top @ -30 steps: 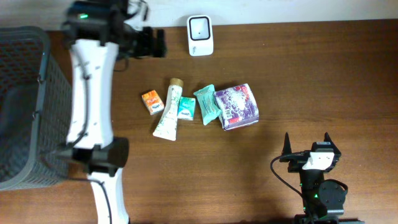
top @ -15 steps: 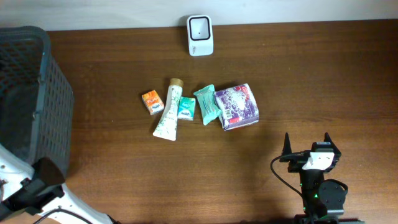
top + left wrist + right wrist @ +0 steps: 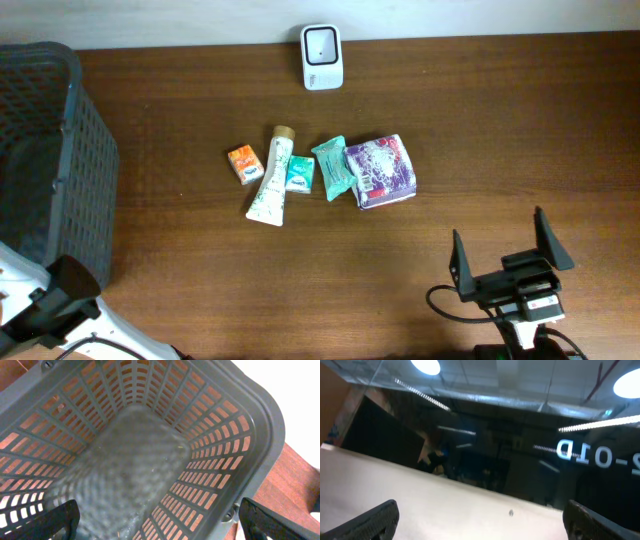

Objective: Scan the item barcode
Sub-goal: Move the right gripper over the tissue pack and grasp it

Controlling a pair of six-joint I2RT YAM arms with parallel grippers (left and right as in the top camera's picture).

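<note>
A dark mesh basket [image 3: 60,130] stands at the left edge of the worktop [image 3: 500,120]. The left wrist view looks down into it. There the left jaws hang wide apart over its inside, holding nothing. Near the worktop's middle lies a row of items: a small orange packet [image 3: 245,163], a white tube [image 3: 270,185] with a tan cap, a small teal packet [image 3: 299,174] touching the tube, a teal pouch [image 3: 331,167] and a purple-patterned pack [image 3: 380,171] against the pouch. The white barcode scanner [image 3: 322,57] stands at the far edge, well apart from the row. At the near right corner the right jaws stand wide apart, holding nothing. The right wrist view faces ceiling lights [image 3: 426,366].
</note>
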